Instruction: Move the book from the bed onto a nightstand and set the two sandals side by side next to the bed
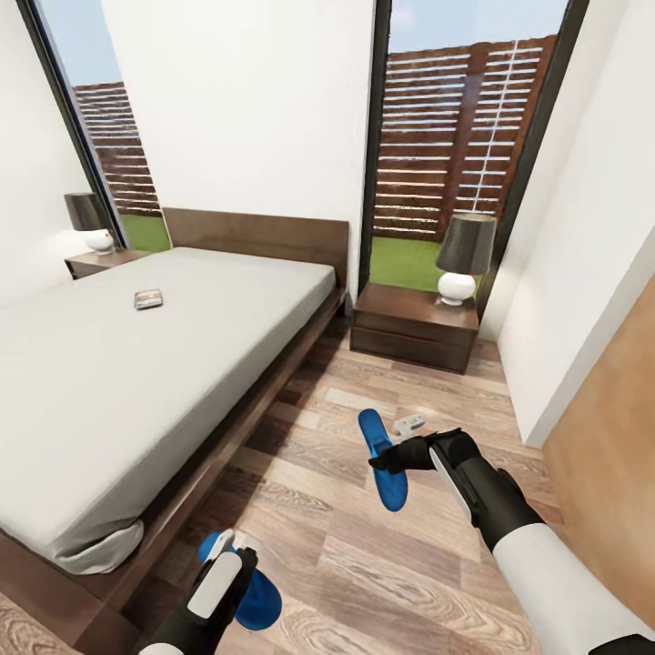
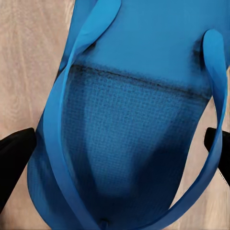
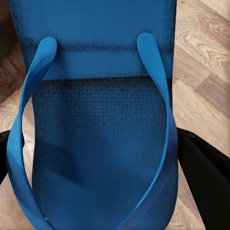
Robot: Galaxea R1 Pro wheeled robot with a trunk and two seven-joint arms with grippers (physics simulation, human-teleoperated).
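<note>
Two hands, each clamped across one sandal: left hand (image 1: 227, 569), right hand (image 1: 393, 452).

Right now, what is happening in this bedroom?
The robot has a blue sandal in each claw. The right claw grips one sandal above the wood floor; the left claw grips the other sandal close to the bed. The book lies on the mattress.

The book (image 1: 148, 298) lies on the bed (image 1: 136, 382); each gripper, left (image 1: 227, 555) and right (image 1: 387, 455), grips a blue sandal above the floor (image 1: 364, 564).
</note>
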